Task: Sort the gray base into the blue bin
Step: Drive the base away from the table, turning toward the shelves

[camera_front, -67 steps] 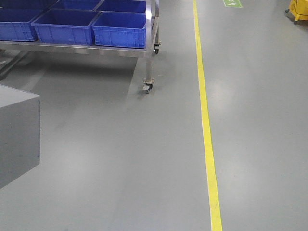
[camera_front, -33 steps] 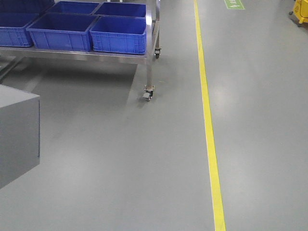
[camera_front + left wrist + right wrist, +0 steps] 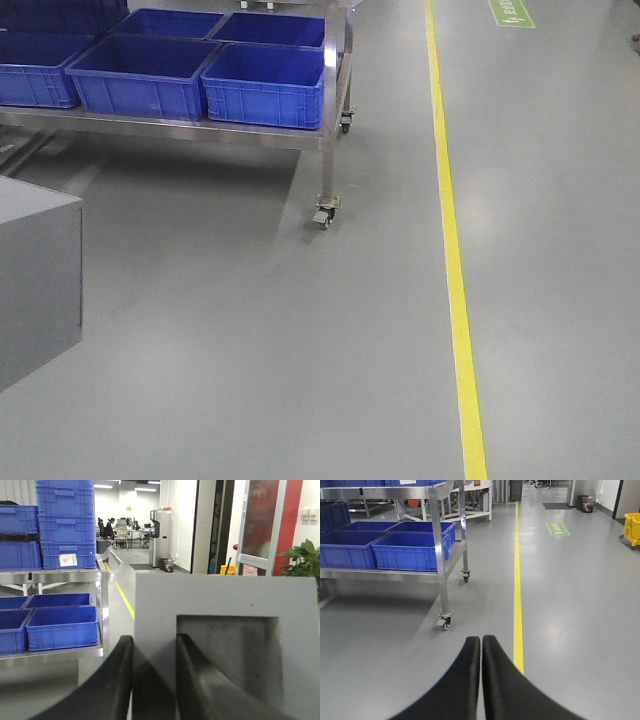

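Note:
The gray base [image 3: 225, 600], a matte gray block with a square recess, fills the left wrist view. My left gripper [image 3: 154, 640] is shut on its wall, one finger outside and one inside the recess. In the front view the gray base [image 3: 35, 280] hangs at the left edge, above the floor. Several blue bins stand on the cart's lower shelf; the blue bin [image 3: 265, 85] at the cart's right end is nearest, also seen as a blue bin [image 3: 62, 627] and a blue bin [image 3: 412, 550]. My right gripper [image 3: 481, 639] is shut with nothing in it, above the floor.
A steel cart [image 3: 330, 150] on casters [image 3: 325, 215] carries the bins. A yellow floor line [image 3: 455, 270] runs along its right side. Blue crates [image 3: 65, 525] are stacked on the cart's upper shelf. A yellow mop bucket [image 3: 631, 527] stands far right.
In the front view the cart and the yellow line have shifted right and lower, and more of the bins' insides shows. The gray base keeps its place at the left edge.

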Tool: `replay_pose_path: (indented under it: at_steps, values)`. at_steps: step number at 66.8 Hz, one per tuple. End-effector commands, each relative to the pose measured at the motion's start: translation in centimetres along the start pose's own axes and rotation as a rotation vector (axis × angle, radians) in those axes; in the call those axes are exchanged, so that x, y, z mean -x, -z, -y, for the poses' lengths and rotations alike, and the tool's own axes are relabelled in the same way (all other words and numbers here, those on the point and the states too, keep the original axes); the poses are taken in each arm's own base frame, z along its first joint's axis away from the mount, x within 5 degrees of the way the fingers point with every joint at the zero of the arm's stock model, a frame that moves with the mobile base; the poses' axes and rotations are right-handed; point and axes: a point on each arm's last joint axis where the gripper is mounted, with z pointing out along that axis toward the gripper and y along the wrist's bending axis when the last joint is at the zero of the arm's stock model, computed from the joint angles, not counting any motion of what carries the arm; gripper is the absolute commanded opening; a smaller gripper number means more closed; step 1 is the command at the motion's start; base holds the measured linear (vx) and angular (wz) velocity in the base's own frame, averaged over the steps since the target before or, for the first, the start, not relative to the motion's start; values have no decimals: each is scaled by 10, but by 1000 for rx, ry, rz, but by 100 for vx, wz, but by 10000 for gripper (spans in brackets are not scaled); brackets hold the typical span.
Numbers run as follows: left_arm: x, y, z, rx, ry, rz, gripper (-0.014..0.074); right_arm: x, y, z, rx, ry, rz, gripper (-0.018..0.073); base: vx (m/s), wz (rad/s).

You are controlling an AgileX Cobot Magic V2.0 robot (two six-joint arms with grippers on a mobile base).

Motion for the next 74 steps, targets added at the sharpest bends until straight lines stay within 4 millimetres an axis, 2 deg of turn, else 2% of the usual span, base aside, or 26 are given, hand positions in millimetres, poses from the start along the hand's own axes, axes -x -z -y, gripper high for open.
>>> replay_pose_path:
  at_steps: [1,41,74]
  values:
    - [19,2,2,-12,16,129,-6,5,-1,0,-3,16,53,-5,30,8]
    - [19,2,2,-12,16,129,-6,5,-1,0,-3,16,53,-5,31,11]
    - [19,2,2,-12,16,129,-6,5,-1,0,-3,16,53,-5,27,60]
